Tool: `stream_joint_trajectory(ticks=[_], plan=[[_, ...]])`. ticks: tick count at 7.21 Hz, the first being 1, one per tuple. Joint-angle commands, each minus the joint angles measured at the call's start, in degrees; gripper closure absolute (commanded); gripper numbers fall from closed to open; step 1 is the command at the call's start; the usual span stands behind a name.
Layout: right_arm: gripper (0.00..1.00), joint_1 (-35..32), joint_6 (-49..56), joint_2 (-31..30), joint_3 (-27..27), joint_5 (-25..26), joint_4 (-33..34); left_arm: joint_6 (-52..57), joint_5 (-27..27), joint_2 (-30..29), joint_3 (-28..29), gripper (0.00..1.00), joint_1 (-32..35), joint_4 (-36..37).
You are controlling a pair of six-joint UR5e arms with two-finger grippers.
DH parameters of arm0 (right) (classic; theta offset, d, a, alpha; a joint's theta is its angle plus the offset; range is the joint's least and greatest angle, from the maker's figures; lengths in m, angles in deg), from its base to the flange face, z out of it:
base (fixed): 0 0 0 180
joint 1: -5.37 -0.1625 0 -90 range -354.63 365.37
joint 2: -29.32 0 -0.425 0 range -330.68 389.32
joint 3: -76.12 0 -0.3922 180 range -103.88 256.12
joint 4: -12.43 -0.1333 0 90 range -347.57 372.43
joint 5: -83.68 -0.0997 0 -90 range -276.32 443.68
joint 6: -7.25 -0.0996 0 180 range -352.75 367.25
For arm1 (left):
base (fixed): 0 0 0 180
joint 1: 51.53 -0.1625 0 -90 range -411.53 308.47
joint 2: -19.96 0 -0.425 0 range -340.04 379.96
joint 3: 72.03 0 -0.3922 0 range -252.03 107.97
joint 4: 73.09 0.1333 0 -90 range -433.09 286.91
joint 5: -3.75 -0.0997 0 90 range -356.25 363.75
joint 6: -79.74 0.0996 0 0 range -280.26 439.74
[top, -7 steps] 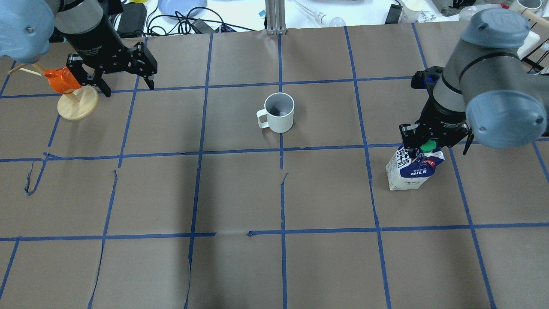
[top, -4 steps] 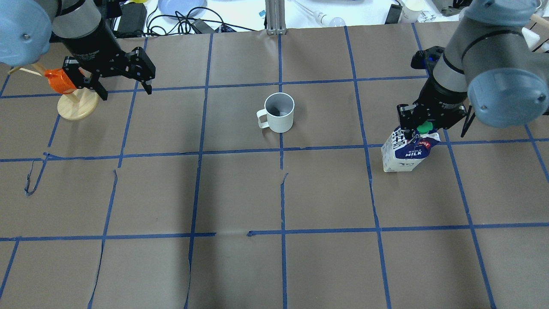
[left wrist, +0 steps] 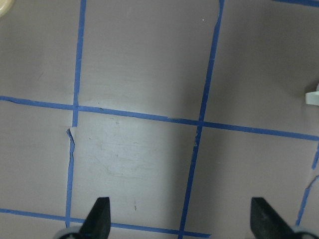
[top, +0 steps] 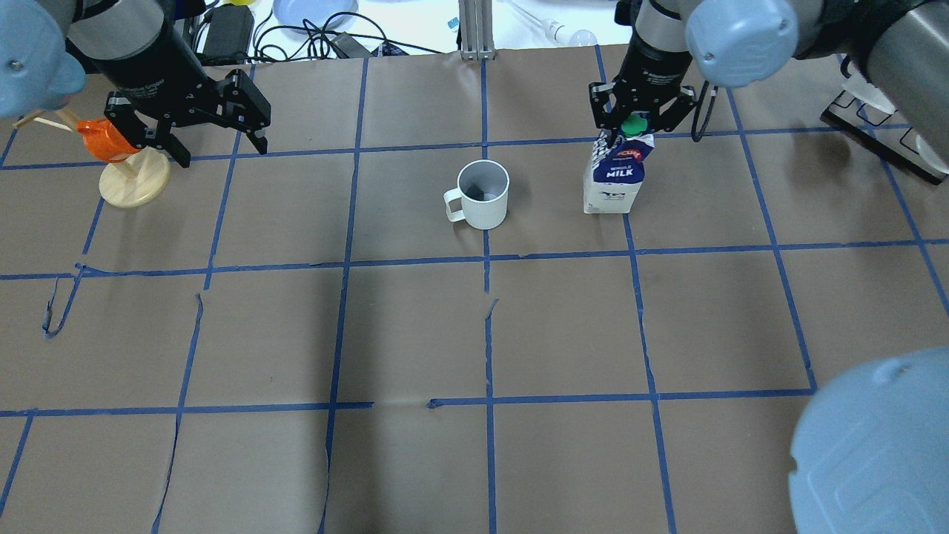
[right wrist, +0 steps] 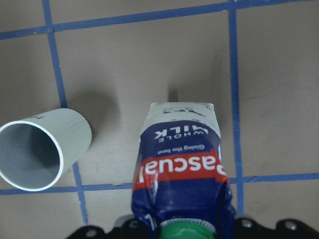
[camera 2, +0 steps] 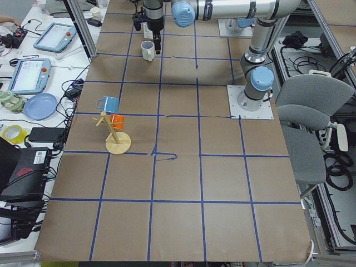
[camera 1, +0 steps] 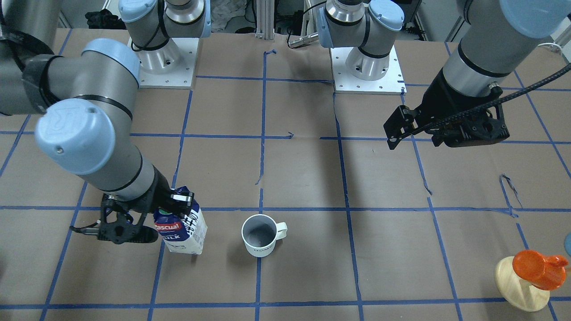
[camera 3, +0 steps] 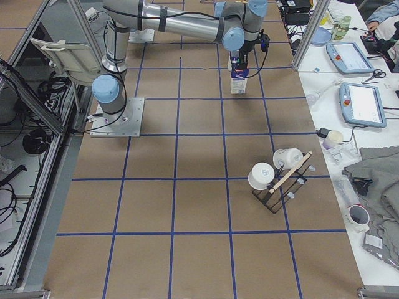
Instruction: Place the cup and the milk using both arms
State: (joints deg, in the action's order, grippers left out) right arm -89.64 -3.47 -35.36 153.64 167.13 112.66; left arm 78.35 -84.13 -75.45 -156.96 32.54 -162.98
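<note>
The right gripper (top: 631, 124) has its fingers closed on the top of the milk carton (top: 614, 182), pinching it at the ridge by the green screw cap (top: 632, 126). The right wrist view shows the cap (right wrist: 186, 231) right at the gripper base, with the red "Pascual" band below it. The carton hangs slightly tilted. Its base is at the worktop (top: 415, 334) or just clear of it, and the pictures do not show which.

The carton is near the white cup (top: 483, 194), on the robot's right of it, with a gap of bare brown paper between them. The cup stands upright on the middle blue tape line, mouth up and grey inside showing, its handle pointing to the robot's left.

The left gripper (top: 221, 152) hovers above the worktop far out on the robot's left, well apart from the cup. Its fingers (left wrist: 99, 216) are spread wide and hold nothing; only taped paper shows between them. Well away from it stands a wooden mug stand (top: 133, 184) carrying an orange mug (top: 104, 141).
</note>
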Motion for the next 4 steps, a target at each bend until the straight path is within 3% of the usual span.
stream_joint_trajectory(ticks=[1, 4], plan=[[0.74, -5.7, -7.8, 3.1, -0.5, -1.2, 4.8, 0.1, -0.3, 1.4, -0.9, 0.0, 0.0, -0.2], [0.72, -5.7, -4.3, 4.0, -0.7, -1.0, 5.9, 0.5, -0.4, 4.2, -4.8, 0.0, 1.6, 0.2]])
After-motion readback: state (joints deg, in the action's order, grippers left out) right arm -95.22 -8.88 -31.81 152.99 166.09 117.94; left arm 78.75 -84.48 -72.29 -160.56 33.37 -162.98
